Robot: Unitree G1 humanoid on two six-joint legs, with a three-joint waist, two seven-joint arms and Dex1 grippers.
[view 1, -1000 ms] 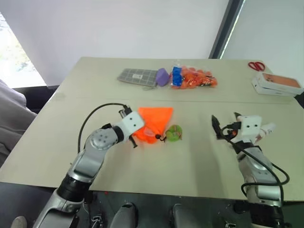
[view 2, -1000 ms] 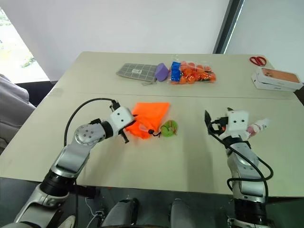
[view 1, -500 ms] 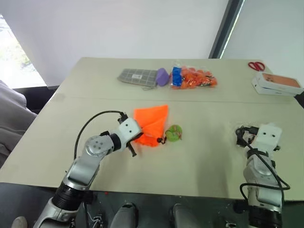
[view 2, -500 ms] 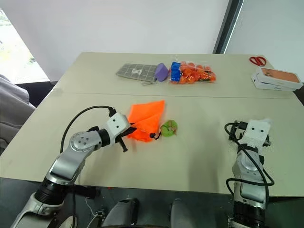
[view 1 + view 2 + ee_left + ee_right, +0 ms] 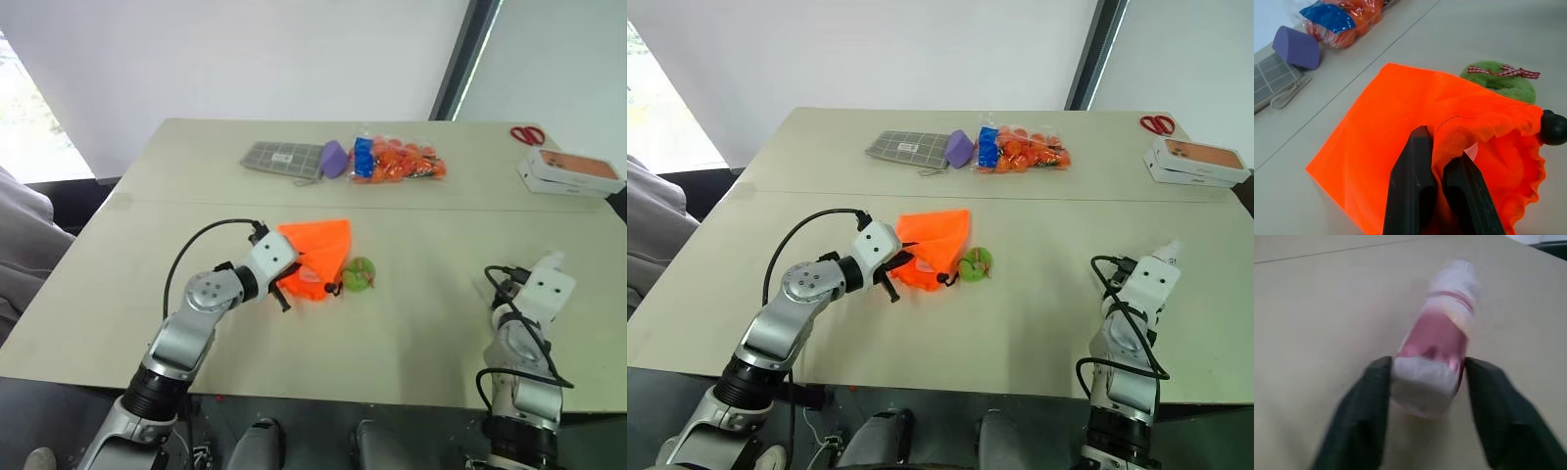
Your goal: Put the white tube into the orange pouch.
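Note:
The orange pouch (image 5: 318, 255) lies mid-table, its mouth edge pinched and lifted a little by my left gripper (image 5: 1436, 147), which is shut on the fabric. The pouch's black cord bead (image 5: 1552, 127) and green ring (image 5: 359, 274) rest just to its right. At the right front of the table, the white tube (image 5: 1442, 333) lies on the tabletop with its pinkish-red band toward me. My right gripper (image 5: 1425, 377) sits low over it, one black finger pressed against each side. The tube's tip (image 5: 555, 258) pokes out past the gripper's white housing.
Along the far edge lie a grey checked case (image 5: 282, 157), a purple block (image 5: 335, 157) and a clear bag of orange and blue items (image 5: 397, 162). White boxes (image 5: 571, 171) and red scissors (image 5: 529, 134) sit at the far right. Bare tabletop (image 5: 431, 264) separates the grippers.
My right gripper swung right and down onto the tube, and its fingers went from wide apart to closed against it. The left gripper kept its hold on the pouch.

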